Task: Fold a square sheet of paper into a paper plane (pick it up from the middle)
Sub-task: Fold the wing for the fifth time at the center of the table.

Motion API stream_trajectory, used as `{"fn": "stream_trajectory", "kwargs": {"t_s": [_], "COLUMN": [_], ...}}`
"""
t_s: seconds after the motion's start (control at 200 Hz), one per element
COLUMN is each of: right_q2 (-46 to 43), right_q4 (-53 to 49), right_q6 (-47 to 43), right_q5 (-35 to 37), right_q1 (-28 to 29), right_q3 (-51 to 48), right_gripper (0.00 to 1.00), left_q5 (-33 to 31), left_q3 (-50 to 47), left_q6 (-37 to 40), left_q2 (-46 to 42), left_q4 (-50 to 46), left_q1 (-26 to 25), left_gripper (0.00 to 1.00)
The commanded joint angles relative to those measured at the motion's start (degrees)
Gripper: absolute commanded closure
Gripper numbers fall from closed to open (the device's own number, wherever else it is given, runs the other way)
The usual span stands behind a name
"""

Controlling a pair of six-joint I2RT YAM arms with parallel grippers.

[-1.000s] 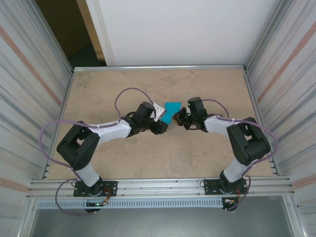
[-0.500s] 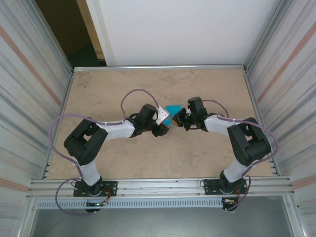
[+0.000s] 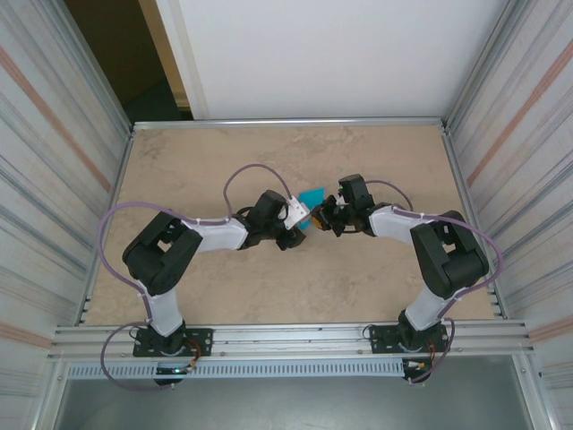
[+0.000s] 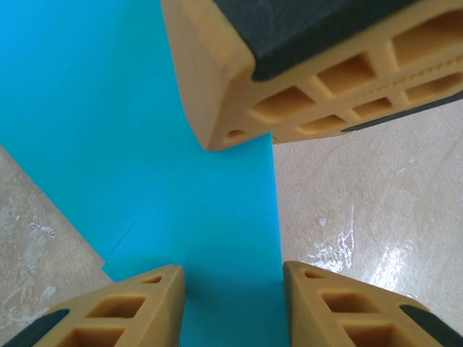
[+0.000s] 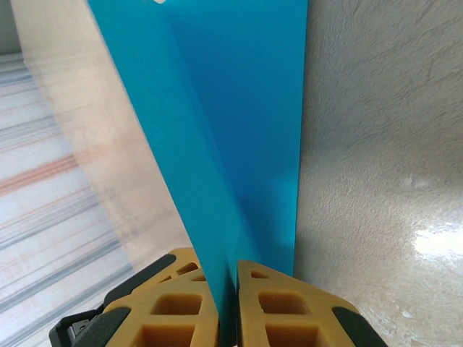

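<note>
Right gripper (image 5: 228,269): fingers pinched tight on one edge of the sheet of paper (image 5: 217,108). Left gripper (image 4: 233,282): jaws apart, straddling the same sheet. The sheet is plain teal-blue with a lengthwise crease, raised between both grippers over the middle of the table (image 3: 376,278).

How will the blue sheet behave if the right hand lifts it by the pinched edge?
Probably floppy: the sheet looks very thin where the right hand pinches it, so the free part may droop, though its crease could stiffen it somewhat. Likely very light, since a narrow pinch seems enough. Its smooth surface might slip if tugged.
</note>
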Motion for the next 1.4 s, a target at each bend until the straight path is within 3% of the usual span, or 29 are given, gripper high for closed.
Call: {"fn": "stream_trajectory", "kwargs": {"t_s": [0.0,0.18,0.541,0.656,0.787,0.902,1.112,1.393], "right_q2": [0.9,0.7,0.3,-0.1,-1.8,-3.5,-6.9,-10.8], "right_q4": [-1.3,-1.3,-3.8,-5.1,-6.5,-7.9,-10.0,-11.7], "right_q6": [1.2,1.5,0.0,-1.1,-3.2,-5.4,-9.8,-18.2], "right_q5": [-1.2,-0.9,0.2,0.9,2.6,3.9,6.1,8.7], "right_q1": [0.5,0.6,0.1,-0.3,-0.8,-1.7,-4.7,-5.9], "right_q3": [1.6,1.6,1.9,2.1,2.0,2.0,0.0,-2.9], "right_gripper": [0.88,0.86,0.71,0.63,0.48,0.43,0.38,0.35], "left_q5": [-0.1,-0.3,1.2,2.4,4.7,5.7,12.4,22.2], "left_q3": [0.8,0.5,0.2,0.7,2.3,2.9,3.6,9.2], "left_q6": [1.0,1.3,1.8,2.0,2.2,1.5,-3.2,-13.0], "left_q2": [0.1,0.4,1.0,1.5,2.5,3.0,3.0,6.5], "left_q4": [1.0,1.2,1.2,0.3,-2.5,-3.6,-3.9,-11.0], "left_q1": [-0.6,-0.6,-0.5,-0.5,-0.3,0.0,2.8,5.7], "left_gripper": [0.63,0.69,0.79,0.81,0.85,0.88,0.9,0.93]}}
